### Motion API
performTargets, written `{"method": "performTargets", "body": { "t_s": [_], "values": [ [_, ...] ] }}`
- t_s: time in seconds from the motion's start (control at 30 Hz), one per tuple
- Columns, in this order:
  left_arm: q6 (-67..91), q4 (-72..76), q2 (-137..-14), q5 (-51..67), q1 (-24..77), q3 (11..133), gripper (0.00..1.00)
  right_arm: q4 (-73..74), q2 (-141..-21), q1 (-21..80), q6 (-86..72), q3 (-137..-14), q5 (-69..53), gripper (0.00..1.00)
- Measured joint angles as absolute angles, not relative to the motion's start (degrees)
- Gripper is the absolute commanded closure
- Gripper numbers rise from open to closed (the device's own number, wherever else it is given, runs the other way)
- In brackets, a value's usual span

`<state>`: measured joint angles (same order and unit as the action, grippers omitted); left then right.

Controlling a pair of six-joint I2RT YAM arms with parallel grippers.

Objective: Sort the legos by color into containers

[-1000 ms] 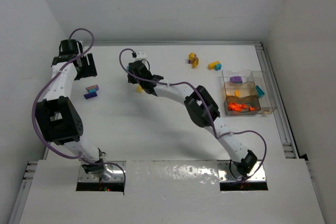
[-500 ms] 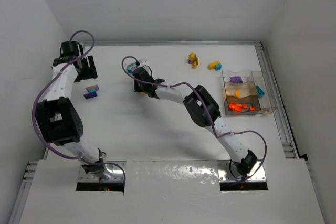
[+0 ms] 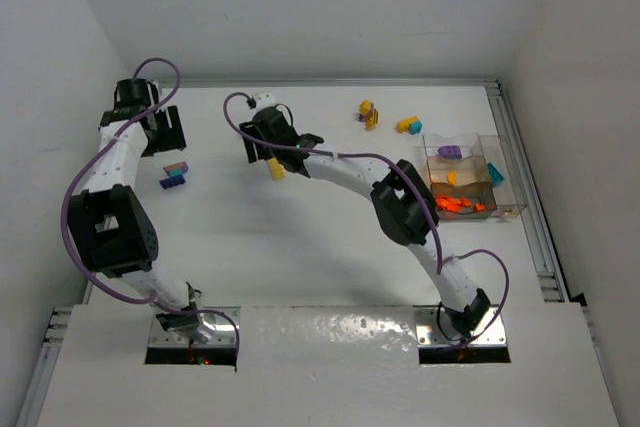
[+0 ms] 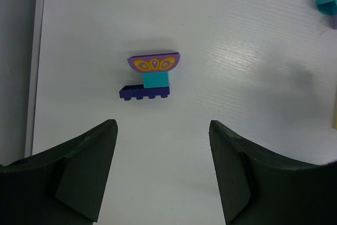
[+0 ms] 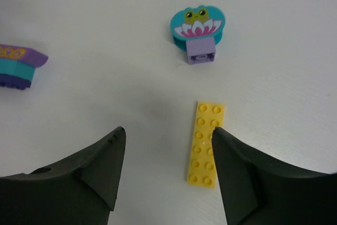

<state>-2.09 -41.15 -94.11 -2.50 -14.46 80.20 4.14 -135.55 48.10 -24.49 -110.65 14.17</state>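
On the white table (image 3: pixel 330 237), a clear box (image 3: pixel 512 202) is set at the right edge. Orange bricks (image 3: pixel 458 205) are seen in its near compartment and a purple brick (image 3: pixel 449 152) in its far one. The left gripper (image 4: pixel 161 125) and right gripper (image 5: pixel 167 133) are both held wide open, with nothing gripped. A purple, teal and navy clump (image 4: pixel 151 75) is seen ahead of the left gripper. A flat yellow plate (image 5: pixel 205 144) lies by the right gripper's finger, with a teal frog piece (image 5: pixel 198 27) beyond it.

Divided box (image 3: pixel 425 162) sat at the right, loose pieces left of it.
A far clump (image 3: pixel 368 114) and a nearer clump (image 3: pixel 408 125) lay beyond its far-left corner, a flat plate (image 3: pixel 276 168) mid-table, a stacked clump (image 3: pixel 175 176) well left.
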Motion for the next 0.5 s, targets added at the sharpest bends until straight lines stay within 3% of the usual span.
{"method": "performTargets", "body": {
  "t_s": [0.13, 0.33, 0.5],
  "values": [
    [-2.1, -41.1, -94.1, -2.4, -14.5, 80.2, 0.32, 11.3, -137.0, 48.1, -23.0, -117.2, 18.0, 0.3],
    [-2.1, -41.2, -94.1, -2.3, -14.5, 80.2, 0.32, 16.4, -139.5, 48.0, -22.9, -117.4, 20.6, 0.27],
    [-2.1, -41.2, -94.1, -2.3, -14.5, 80.2, 0.32, 18.8, -144.5, 48.0, -23.0, -117.4, 20.4, 0.32]
  ]
}}
